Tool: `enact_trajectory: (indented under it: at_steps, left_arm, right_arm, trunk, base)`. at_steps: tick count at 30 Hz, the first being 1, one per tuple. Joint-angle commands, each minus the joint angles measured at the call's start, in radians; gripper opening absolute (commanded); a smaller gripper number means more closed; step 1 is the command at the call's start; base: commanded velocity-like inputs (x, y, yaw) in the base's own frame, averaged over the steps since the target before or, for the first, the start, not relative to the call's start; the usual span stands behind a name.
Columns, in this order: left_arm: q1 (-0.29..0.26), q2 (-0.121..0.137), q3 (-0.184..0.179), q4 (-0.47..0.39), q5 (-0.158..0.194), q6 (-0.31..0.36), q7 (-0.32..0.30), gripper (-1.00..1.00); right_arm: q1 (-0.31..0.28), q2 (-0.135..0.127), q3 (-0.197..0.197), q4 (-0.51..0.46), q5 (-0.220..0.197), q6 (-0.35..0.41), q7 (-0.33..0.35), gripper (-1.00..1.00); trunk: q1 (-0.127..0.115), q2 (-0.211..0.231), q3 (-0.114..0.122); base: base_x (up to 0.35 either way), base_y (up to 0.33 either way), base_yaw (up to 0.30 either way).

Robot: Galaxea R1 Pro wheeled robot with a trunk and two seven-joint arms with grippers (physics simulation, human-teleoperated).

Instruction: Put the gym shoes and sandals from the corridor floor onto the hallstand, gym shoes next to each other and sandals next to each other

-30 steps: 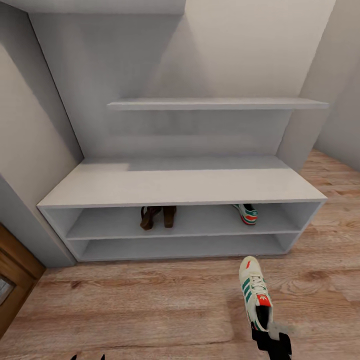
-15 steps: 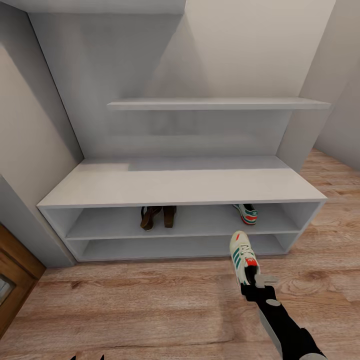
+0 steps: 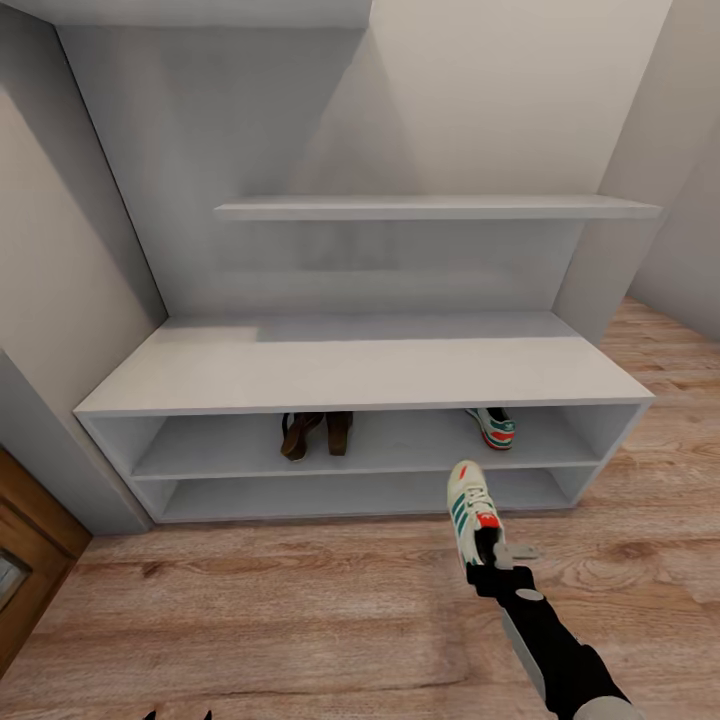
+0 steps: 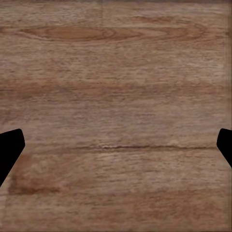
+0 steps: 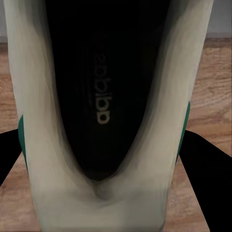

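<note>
Nearest, the left tool (image 4: pixel 116 145) hangs over the floor (image 3: pixel 250 620), its fingers spread wide and empty. The right tool (image 3: pixel 492 560) is clamped on the heel of a shoe (image 3: pixel 468 505), toe pointing at the rack (image 3: pixel 360 375). In the last second the arm has reached forward and left, carrying that shoe from well out over the floor to just before the rack's front edge. Farther in, the upper shelf holds the sandals (image 3: pixel 312 433) at left and the other shoe (image 3: pixel 493 426) at right. Judging by this, only the last placement remains, beside its mate.
</note>
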State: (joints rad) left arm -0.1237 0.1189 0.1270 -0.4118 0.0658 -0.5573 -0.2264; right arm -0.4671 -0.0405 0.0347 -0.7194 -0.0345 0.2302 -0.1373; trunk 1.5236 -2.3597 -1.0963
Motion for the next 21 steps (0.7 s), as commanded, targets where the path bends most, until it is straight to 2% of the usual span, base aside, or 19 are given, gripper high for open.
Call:
enact_trajectory:
  at_steps: [1, 12, 21]
  left_arm:
    - [-0.001, -0.001, 0.003, 0.001, 0.006, -0.001, -0.011, 1.00]
    - [-0.001, -0.004, 0.001, -0.008, 0.007, -0.004, -0.014, 1.00]
    - [-0.001, -0.006, 0.000, -0.001, 0.005, -0.004, -0.013, 1.00]
  right_arm:
    - [0.000, 0.000, 0.004, -0.001, -0.003, 0.006, -0.006, -1.00]
    - [-0.001, 0.004, 0.003, 0.000, -0.007, 0.008, -0.009, -1.00]
    - [-0.001, 0.004, -0.003, -0.003, -0.005, 0.006, -0.011, -1.00]
  trunk:
    - [0.000, 0.000, -0.001]
    - [0.000, 0.000, -0.004]
    - [0.000, 0.000, -0.009]
  base:
    - [0.000, 0.000, 0.000]
    - [0.002, 0.000, 0.029]
    - [0.129, 0.000, 0.070]
